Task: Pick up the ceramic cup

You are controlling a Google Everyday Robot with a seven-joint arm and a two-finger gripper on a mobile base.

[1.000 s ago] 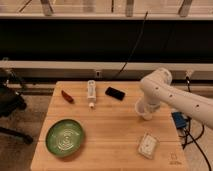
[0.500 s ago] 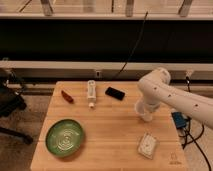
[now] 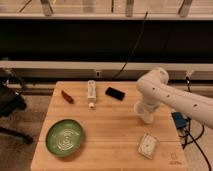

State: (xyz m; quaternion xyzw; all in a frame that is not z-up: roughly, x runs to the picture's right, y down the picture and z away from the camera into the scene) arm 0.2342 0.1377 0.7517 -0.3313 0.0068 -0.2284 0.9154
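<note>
Barely moved, the gripper (image 3: 145, 118) stayed raised, jaws pressed together, between phone (image 3: 115, 93) and box (image 3: 147, 145); bowl (image 3: 65, 136) sat well apart.

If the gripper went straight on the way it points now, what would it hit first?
Probably the table. The gripper points down over its right side, between the phone and the white box, well above the wood. Anything right under it, perhaps the cup, is hidden.
</note>
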